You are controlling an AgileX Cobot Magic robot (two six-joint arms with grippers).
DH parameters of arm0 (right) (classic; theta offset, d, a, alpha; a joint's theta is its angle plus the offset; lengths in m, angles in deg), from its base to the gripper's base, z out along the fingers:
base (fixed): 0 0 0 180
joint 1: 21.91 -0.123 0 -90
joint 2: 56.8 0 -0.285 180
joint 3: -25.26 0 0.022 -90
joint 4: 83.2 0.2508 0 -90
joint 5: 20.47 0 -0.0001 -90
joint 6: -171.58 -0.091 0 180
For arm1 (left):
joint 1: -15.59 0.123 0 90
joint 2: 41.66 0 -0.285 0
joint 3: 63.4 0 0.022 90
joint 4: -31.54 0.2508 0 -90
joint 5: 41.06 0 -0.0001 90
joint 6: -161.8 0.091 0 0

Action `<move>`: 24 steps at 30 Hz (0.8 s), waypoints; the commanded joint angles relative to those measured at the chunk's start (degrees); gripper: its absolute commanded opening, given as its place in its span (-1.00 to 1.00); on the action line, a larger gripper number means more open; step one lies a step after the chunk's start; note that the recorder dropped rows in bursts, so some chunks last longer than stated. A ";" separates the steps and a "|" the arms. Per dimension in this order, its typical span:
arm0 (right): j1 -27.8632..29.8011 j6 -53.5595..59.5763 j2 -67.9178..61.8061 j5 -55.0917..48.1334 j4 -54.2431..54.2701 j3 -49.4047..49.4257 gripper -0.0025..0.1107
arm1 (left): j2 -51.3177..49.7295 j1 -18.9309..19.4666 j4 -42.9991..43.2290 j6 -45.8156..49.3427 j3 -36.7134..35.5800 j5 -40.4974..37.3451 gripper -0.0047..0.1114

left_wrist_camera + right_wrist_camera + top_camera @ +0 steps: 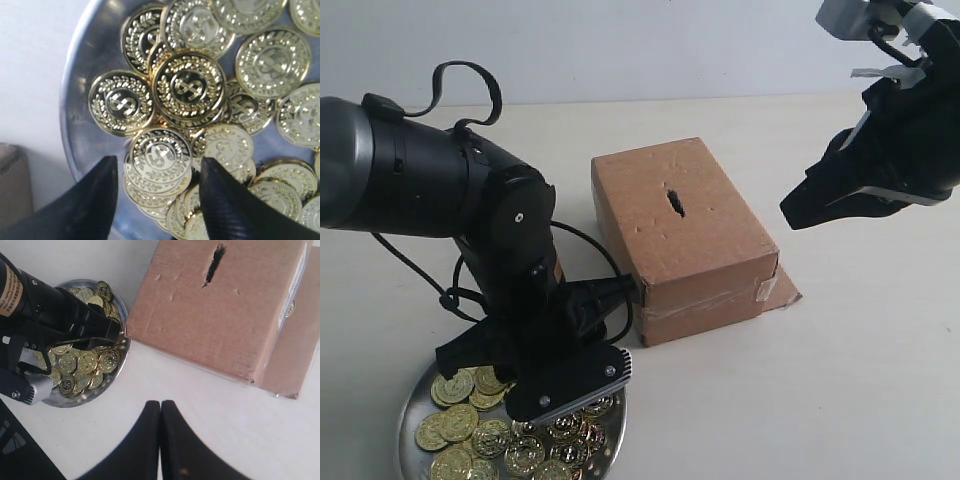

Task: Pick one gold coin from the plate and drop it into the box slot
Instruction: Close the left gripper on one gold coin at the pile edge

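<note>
The silver plate (408, 425) lies at the near left and holds several gold coins (470, 420). My left gripper (157, 167) hangs low over the plate (75, 100), open, its two black fingertips on either side of a small stack of coins (161, 152) without closing on it. The brown cardboard box (680, 230) stands in the middle, with the dark box slot (675, 202) in its top face. My right gripper (798, 212) is shut and empty, raised to the right of the box. It (160, 405) looks down on the box (225, 305), the box slot (213, 264) and the plate (85, 399).
The left arm (510, 240) and its black cable (590, 290) sit between the plate and the box's left side. A cardboard flap (782, 292) sticks out at the box's base on the right. The plain white table (840, 380) extends to the near right.
</note>
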 commanded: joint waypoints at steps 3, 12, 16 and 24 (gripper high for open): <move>-0.23 0.50 0.09 0.40 0.39 0.14 -0.96 | -0.69 -0.30 0.11 -0.25 -0.01 0.02 -0.13; -0.23 0.50 0.09 0.40 0.39 0.14 -0.96 | -1.01 -0.30 0.11 -0.14 -0.01 0.02 -0.13; -0.23 0.50 0.09 0.40 0.39 0.14 -0.96 | -1.11 -0.30 0.11 -0.01 -0.01 0.02 -0.13; -0.23 0.50 0.09 0.40 0.39 0.14 -0.96 | -1.05 -0.30 0.11 -0.01 -0.01 0.32 -0.13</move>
